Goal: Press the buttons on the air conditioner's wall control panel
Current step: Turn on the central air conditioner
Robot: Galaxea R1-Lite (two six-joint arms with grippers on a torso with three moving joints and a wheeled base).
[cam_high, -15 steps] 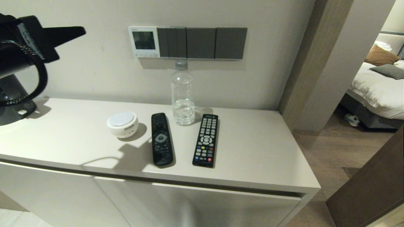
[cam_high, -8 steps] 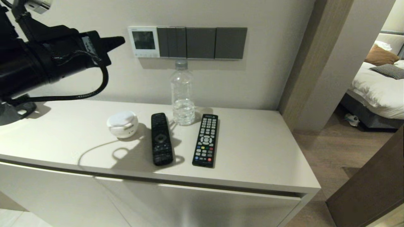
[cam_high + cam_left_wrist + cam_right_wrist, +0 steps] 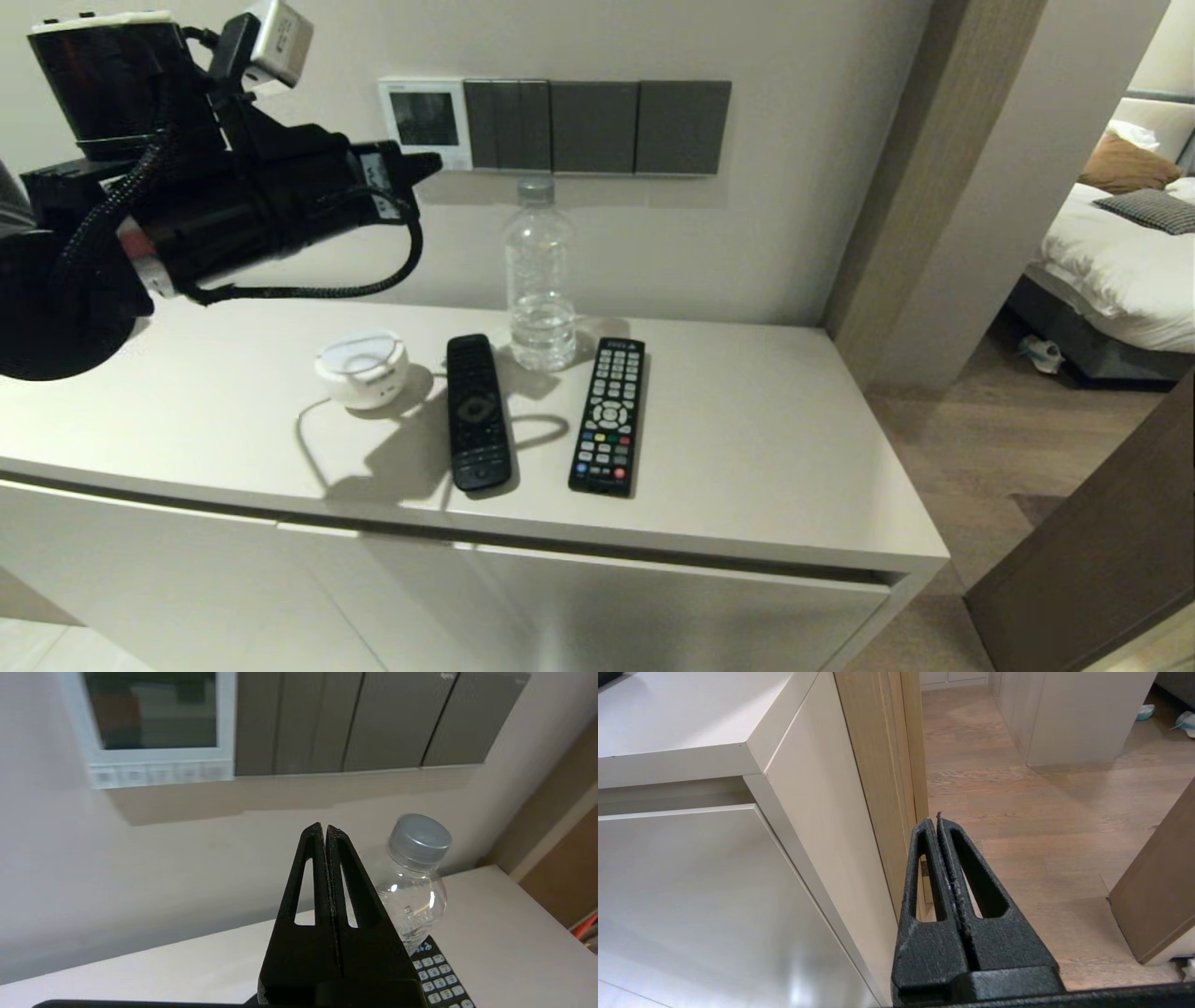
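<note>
The white wall control panel (image 3: 425,117) with a dark screen hangs on the wall left of the dark grey switch plates. Its row of small white-grey buttons (image 3: 159,773) runs along its bottom strip. My left gripper (image 3: 431,165) is shut and empty, raised in the air, its tip just below and in front of the panel's lower edge in the head view. In the left wrist view the gripper (image 3: 325,828) points at bare wall below the panel (image 3: 154,723). My right gripper (image 3: 937,819) is shut and empty, parked low beside the cabinet's end.
On the cabinet top (image 3: 794,448) stand a clear water bottle (image 3: 539,280), two black remotes (image 3: 476,411) (image 3: 610,415) and a small round white device (image 3: 362,366). Dark grey switch plates (image 3: 597,127) sit right of the panel. A doorway to a bedroom opens at right.
My left arm has swung down and to the right, from the far left edge of the view to just below the control panel. Nothing on the cabinet has moved.
</note>
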